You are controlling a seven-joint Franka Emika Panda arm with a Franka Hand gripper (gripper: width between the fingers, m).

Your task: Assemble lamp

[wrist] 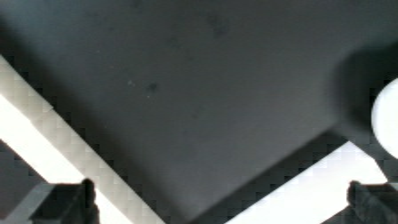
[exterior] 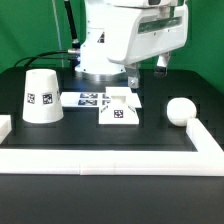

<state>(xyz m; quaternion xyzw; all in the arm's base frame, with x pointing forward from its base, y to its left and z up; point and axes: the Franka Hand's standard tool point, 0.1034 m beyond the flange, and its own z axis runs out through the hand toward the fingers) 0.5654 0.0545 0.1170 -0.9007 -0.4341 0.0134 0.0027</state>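
The white cone shade stands on the black table at the exterior view's left. The square stepped base sits in the middle. The ball-shaped bulb rests at the right. All three stand apart from each other. My gripper hangs in front and to the right of the base, mostly hidden under the white hand. In the wrist view the gripper is open and empty, with its fingertips far apart over bare table. A rounded white shape shows at that view's edge; I cannot tell which part it is.
The marker board lies flat between the shade and the base. Long white rails border the table at the front and the right. They show as white diagonal bands in the wrist view.
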